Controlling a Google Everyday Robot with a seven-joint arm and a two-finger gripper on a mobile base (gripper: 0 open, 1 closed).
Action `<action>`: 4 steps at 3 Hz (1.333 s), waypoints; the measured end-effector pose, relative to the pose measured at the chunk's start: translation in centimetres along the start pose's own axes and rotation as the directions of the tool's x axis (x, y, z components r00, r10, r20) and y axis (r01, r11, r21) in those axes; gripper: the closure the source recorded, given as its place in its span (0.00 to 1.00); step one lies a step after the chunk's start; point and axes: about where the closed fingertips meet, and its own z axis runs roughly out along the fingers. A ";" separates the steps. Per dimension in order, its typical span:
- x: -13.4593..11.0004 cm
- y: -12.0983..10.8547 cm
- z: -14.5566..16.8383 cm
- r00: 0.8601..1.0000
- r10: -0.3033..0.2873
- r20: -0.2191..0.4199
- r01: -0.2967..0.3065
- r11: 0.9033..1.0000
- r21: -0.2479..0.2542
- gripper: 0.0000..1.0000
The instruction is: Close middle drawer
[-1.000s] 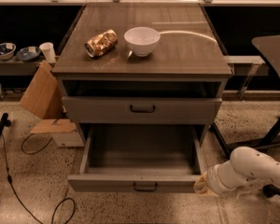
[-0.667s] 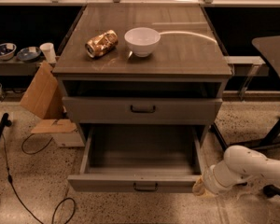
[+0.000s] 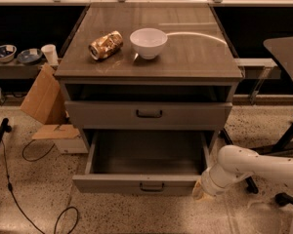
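Our gripper (image 3: 201,191) sits low, just beside the front corner of the pulled-out middle drawer (image 3: 136,183); we cannot tell whether it is open or closed.

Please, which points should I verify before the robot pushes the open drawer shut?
1. The middle drawer is pulled out: ok, wide open.
2. Nothing sticks out of it: ok, nothing visible inside.
3. The gripper is at the drawer front: ok, by its right corner.
4. The gripper touches the front: cannot tell.
5. The push point is centred: not ok, it is far right of the handle.
6. The can and the bowl sit back from the top's edge: ok.
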 end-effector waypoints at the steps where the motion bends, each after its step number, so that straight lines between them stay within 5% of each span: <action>1: -1.2 -1.4 0.0 1.000 -0.029 0.007 0.029 1.000 0.003 1.00; 4: -2.2 -6.6 0.5 1.000 -0.010 0.009 0.010 1.000 0.019 1.00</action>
